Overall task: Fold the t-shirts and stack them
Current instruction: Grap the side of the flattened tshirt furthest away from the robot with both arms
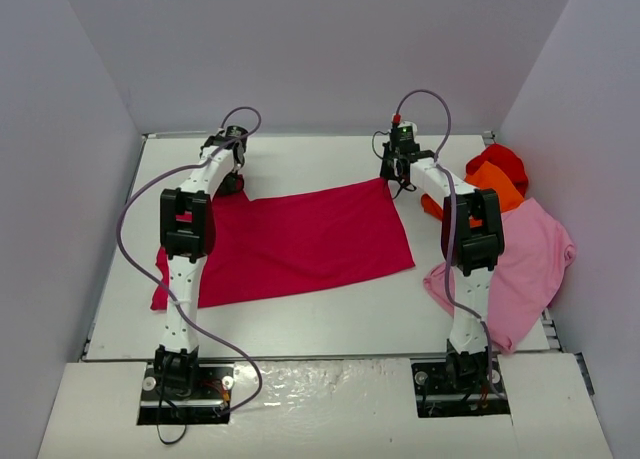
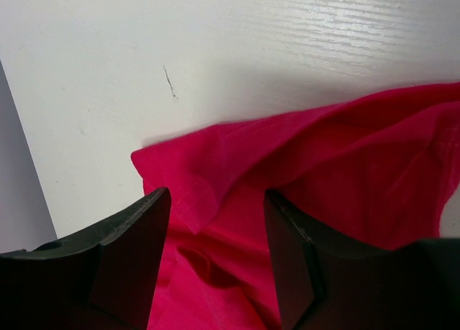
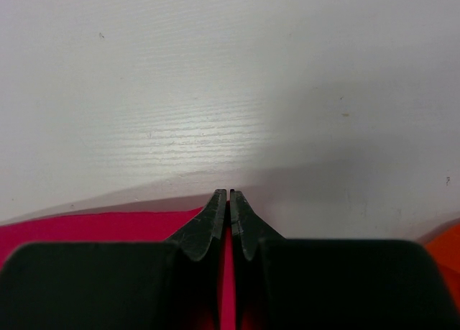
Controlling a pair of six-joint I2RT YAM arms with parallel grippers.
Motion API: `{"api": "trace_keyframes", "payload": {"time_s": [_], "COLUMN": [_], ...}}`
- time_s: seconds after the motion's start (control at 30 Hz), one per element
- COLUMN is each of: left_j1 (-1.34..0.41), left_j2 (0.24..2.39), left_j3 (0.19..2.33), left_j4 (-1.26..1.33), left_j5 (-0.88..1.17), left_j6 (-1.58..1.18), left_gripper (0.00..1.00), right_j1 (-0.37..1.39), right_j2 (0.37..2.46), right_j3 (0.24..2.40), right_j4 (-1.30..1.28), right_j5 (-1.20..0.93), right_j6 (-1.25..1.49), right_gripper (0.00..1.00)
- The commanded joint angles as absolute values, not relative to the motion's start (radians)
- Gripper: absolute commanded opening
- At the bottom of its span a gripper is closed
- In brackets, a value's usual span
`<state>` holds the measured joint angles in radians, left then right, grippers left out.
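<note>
Two tools: both low at the far edge of the crimson-magenta cloth t-shirt (image 1: 300,244), one over each far corner.
Left tool (image 2: 215,195): jaws spread over the rumpled far-left corner, cloth lying beneath the gap and nothing pinched.
Right tool (image 3: 228,193): jaws pressed together at the far-right corner, tips on the white table (image 1: 300,154) just past the hem; whether any cloth is caught cannot be told.
Crimson shirt: spread nearly flat mid-table as a rough rectangle, with a small flap sticking out at its near-left corner.
Right-hand heap: an orange cloth t-shirt (image 1: 500,194), a bright red cloth t-shirt (image 1: 500,162) and a light pink cloth t-shirt (image 1: 525,259) lie crumpled together at the table's right edge.
Done, by the look of it: one shirt laid out, perhaps partly folded.
Left: finishing that fold, three more shirts, and a stack not yet begun.
</note>
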<state>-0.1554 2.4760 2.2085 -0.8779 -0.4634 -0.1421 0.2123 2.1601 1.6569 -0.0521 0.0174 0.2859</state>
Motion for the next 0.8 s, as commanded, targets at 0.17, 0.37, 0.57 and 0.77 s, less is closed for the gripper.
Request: {"api": "trace_keyframes", "payload": {"time_s": [0.17,0.37,0.57,0.77], "left_j1": [-0.138,-0.128,-0.127,-0.127], "left_j2": [2.44,2.429,2.428,2.428], "left_j3": [2.289,2.265,2.255,2.249], "left_j4": [-0.871,-0.85,-0.84,-0.832], "left_j5": [-0.455,-0.436,-0.42,-0.403], "left_j6": [-0.158,-0.146,-0.14,-0.134], "left_gripper": [0.52,0.33,0.25,0.03], "right_j1": [0.221,0.221,0.221,0.222], "right_j2": [2.152,2.155,2.16,2.164], "right_j3": [1.654,1.651,1.654,1.651], "right_j4": [-0.011,-0.011,-0.011,-0.01], "right_j5": [0.023,0.023,0.021,0.016], "right_j6": [0.284,0.282,0.282,0.286], "right_gripper": [0.0,0.0,0.0,0.0]}}
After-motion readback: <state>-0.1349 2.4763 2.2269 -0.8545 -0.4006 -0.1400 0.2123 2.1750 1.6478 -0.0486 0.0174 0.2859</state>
